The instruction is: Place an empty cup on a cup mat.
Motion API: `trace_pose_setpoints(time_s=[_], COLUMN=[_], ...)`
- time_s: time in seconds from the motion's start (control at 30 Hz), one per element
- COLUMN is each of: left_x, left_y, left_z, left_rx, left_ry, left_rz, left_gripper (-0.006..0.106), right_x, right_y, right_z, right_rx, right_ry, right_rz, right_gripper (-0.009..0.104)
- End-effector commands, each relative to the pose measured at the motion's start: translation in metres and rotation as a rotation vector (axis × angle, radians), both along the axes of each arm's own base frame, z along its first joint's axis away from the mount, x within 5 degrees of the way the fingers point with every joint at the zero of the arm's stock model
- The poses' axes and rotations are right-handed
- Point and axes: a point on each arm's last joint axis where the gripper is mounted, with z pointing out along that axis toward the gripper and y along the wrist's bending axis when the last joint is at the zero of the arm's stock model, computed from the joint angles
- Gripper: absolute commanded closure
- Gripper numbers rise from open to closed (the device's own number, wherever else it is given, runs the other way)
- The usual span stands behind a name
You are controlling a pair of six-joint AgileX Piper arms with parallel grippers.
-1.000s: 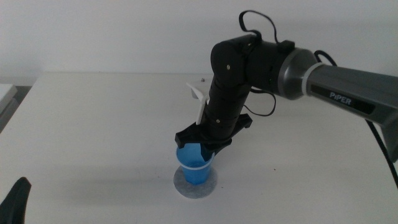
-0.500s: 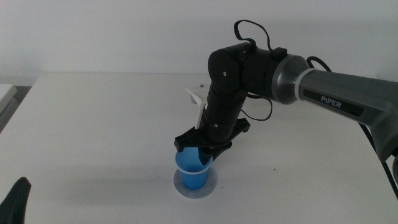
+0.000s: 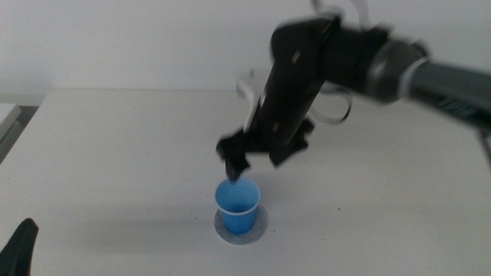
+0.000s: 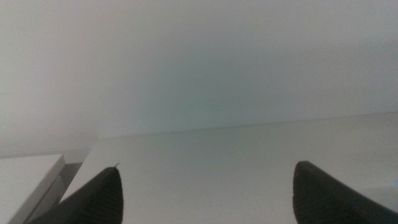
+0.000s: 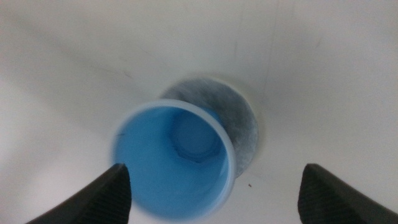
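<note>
My left gripper point(image 3: 21, 244) waits at the near edge of the worktop point(image 3: 115, 153), its jaws spread wide with nothing between them, well apart from the work.

A little further in, the cup point(image 3: 237, 205) stands upright on the cup mat point(image 3: 261, 228), and I judge the placing itself done: the step in hand is the letting go and clearing away. My right gripper point(image 3: 235, 163) hangs above the cup, just over the far side of its rim, jaws apart and holding nothing; in the middle view it is blurred, so I cannot tell its exact pose. The next move, as I judge it, calls for a straight lift clear of the rim and no sideways sweep, since a light empty cup would tip or slide at a slight knock.

From my right wrist view I look almost straight down into the cup point(image 5: 174, 158): bright blue, with a thin paler rim, narrowing to a small round base, and nothing inside it. The cup mat point(image 5: 239, 124) is a flat speckled grey disc, showing as a crescent past one side of the rim. Whether the cup sits dead centre on it I cannot tell.

Beyond, the worktop runs back to a pale wall.
</note>
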Motion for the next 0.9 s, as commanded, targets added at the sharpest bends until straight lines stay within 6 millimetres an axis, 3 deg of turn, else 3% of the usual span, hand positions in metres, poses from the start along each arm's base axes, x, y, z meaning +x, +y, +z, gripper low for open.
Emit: trace_pose_setpoints(time_s=[0.0, 0.17, 0.3, 0.33, 0.4, 0.5, 0.6, 0.73, 0.87], left_x=[0.0, 0.0, 0.0, 0.0, 0.0, 0.0, 0.0, 0.0, 0.0], left_y=[0.0, 0.0, 0.0, 0.0, 0.0, 0.0, 0.0, 0.0, 0.0], left_z=[0.001, 0.001, 0.001, 0.001, 0.001, 0.001, 0.001, 0.001, 0.001], left_rx=[-0.007, -0.007, -0.007, -0.007, -0.007, -0.007, -0.007, -0.007, -0.007], left_ry=[-0.009, -0.009, -0.009, -0.009, -0.009, -0.009, -0.009, -0.009, -0.009], left_rz=[-0.002, -0.002, -0.002, -0.002, -0.002, -0.002, -0.002, -0.002, -0.002], left_gripper=[0.007, 0.007, 0.007, 0.007, 0.007, 0.007, 0.007, 0.007, 0.007], right_x=[-0.001, -0.004, -0.01, -0.018, -0.033, -0.06, -0.087, -0.122, -0.152], right_y=[-0.018, -0.075, -0.144, -0.176, -0.206, -0.247, -0.273, -0.283, -0.284], right_z=[0.045, 0.118, 0.164, 0.182, 0.195, 0.198, 0.188, 0.167, 0.13], right_rx=[0.039, 0.129, 0.162, 0.168, 0.174, 0.165, 0.15, 0.125, 0.133], right_ry=[-0.097, -0.255, -0.364, -0.435, -0.505, -0.582, -0.667, -0.78, -0.858], right_rz=[0.022, -0.078, -0.236, -0.315, -0.399, -0.526, -0.619, -0.652, -0.655], right_gripper=[0.006, 0.002, 0.002, 0.002, 0.002, 0.002, 0.002, 0.002, 0.002])
